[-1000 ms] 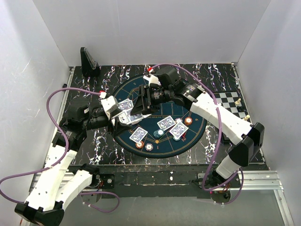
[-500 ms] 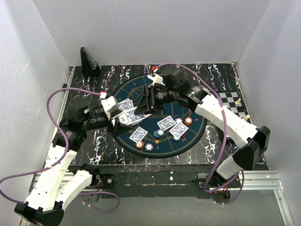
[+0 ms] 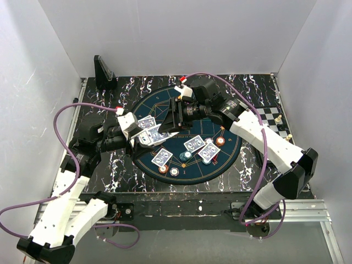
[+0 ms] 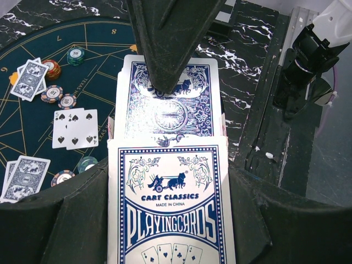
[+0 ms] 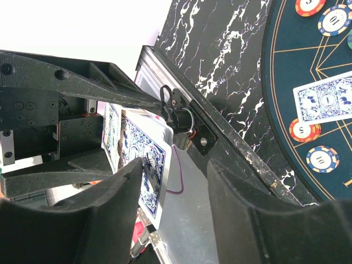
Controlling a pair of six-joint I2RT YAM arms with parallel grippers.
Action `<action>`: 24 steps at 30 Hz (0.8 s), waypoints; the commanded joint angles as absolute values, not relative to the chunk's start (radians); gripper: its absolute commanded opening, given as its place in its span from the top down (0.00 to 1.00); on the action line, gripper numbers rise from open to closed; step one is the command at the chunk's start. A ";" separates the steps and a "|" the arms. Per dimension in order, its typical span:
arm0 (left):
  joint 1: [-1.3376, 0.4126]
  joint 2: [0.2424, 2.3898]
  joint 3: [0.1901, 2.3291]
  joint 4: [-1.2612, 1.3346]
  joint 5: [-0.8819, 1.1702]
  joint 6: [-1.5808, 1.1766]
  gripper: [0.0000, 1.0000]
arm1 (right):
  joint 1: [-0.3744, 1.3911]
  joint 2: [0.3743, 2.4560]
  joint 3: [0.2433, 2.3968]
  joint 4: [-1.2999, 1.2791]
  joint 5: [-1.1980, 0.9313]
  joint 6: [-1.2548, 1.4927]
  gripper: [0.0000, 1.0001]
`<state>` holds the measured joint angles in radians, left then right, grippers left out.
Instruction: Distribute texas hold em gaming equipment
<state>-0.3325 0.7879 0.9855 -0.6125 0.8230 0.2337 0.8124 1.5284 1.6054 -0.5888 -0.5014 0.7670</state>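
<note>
Broadly, edges: the marbled table (image 3: 247, 88) sits between white walls that rise just beyond its left, far and right sides.
Open room: bare round mat (image 3: 214, 168) shows above and right of the grippers; the black stand (image 3: 103, 71) at upper left and the chessboard (image 3: 269, 118) at the right edge are well apart from both.
Left gripper (image 3: 140, 137): at the mat's left rim, closed tight on the card pack (image 4: 170, 220), one finger on each long side.
Top card (image 4: 165, 118): blue back up, sticking out past the pack's far end.
Right gripper (image 3: 165, 129): reaches in from the right, jaws apart; one finger lies over the top card, which stands edge-on in the gap nearer that finger.
Dealt cards (image 3: 194, 144): face down at lower centre of the mat, poker chips (image 3: 220, 141) beside them.
</note>
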 commanded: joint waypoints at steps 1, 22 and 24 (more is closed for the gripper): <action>-0.334 0.769 1.029 -0.584 0.839 0.232 1.00 | 0.808 1.490 1.621 -0.572 -0.518 0.768 0.39; -0.334 0.779 1.040 -0.586 0.839 0.233 1.00 | 0.838 1.522 1.580 -0.514 -0.560 0.810 0.37; -0.334 0.779 1.040 -0.588 0.839 0.235 1.00 | 0.835 1.517 1.586 -0.532 -0.548 0.801 0.37</action>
